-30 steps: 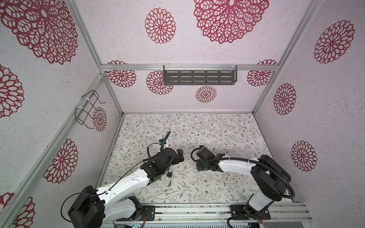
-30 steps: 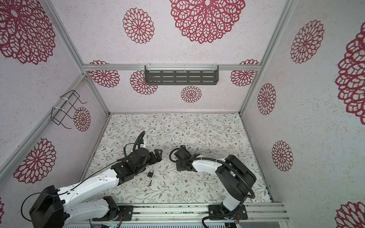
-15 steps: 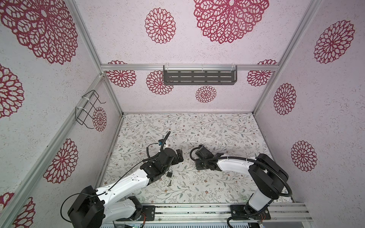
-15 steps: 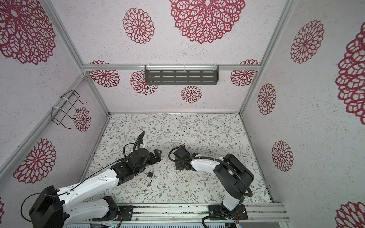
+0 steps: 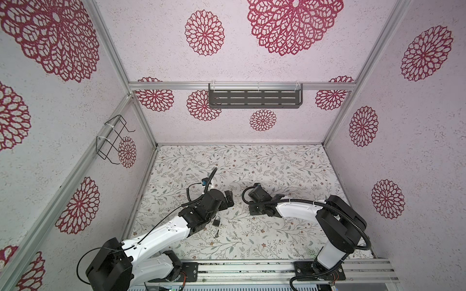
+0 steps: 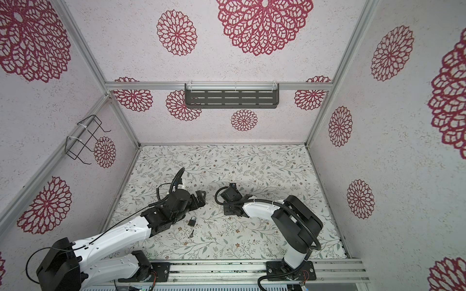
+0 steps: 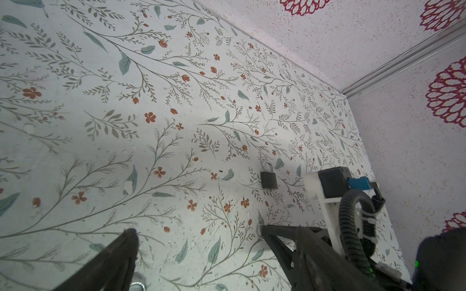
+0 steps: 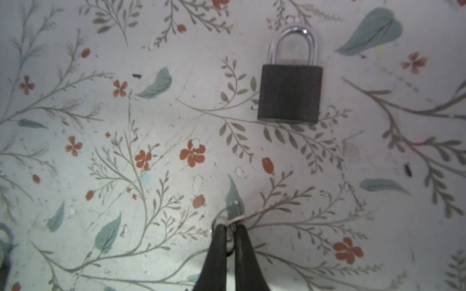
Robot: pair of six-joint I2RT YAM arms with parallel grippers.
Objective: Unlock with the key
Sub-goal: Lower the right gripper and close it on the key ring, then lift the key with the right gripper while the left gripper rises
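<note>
A dark padlock [image 8: 290,93] with a silver shackle lies flat on the floral table, also showing in the left wrist view [image 7: 268,179]; in both top views the right wrist hides it. My right gripper [image 8: 228,228] points down just short of it, shut on the key [image 8: 248,215] at its ring. In a top view the right gripper [image 5: 251,211] sits mid-table. My left gripper [image 5: 230,199] hovers open and empty just to its left, both fingers [image 7: 128,241] in its own view.
A second padlock [image 5: 216,221] and a loose key [image 5: 216,234] lie beside the left arm. A grey shelf [image 5: 254,98] hangs on the back wall and a wire basket [image 5: 111,139] on the left wall. The arms' base rail [image 5: 252,269] runs along the front.
The right wrist has edged slightly to the left and its jaws have come together on the key's ring. The left arm has stayed put.
</note>
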